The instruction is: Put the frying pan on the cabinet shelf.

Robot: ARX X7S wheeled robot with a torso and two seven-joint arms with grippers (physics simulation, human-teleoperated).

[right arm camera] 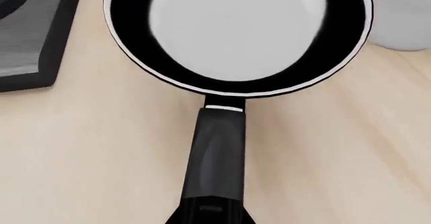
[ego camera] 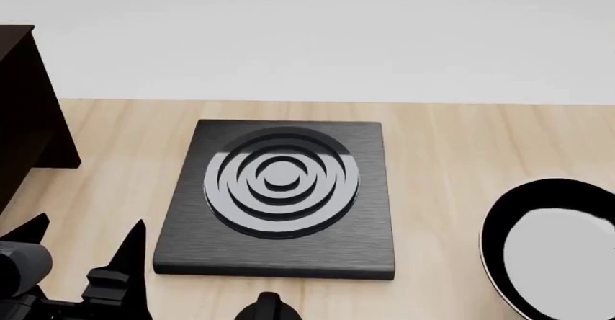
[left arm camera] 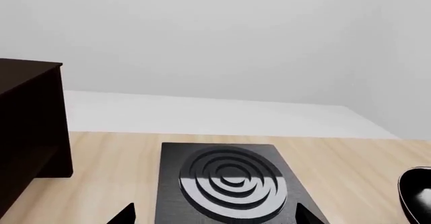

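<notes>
Small round black frying pan (right arm camera: 235, 32), pale grey-white inner face, long black handle: held up above the light wooden worktop (right arm camera: 88, 158), right of the square black burner plate (ego camera: 279, 194), near a white round pot (right arm camera: 404, 17). Dark brown cabinet (ego camera: 24, 118): far left, well apart.

Right gripper: closed on the handle. Left gripper (ego camera: 82, 251): jaws apart, empty.

Risk: a long carry by the handle could tip the pan.

Writing: none legible.
</notes>
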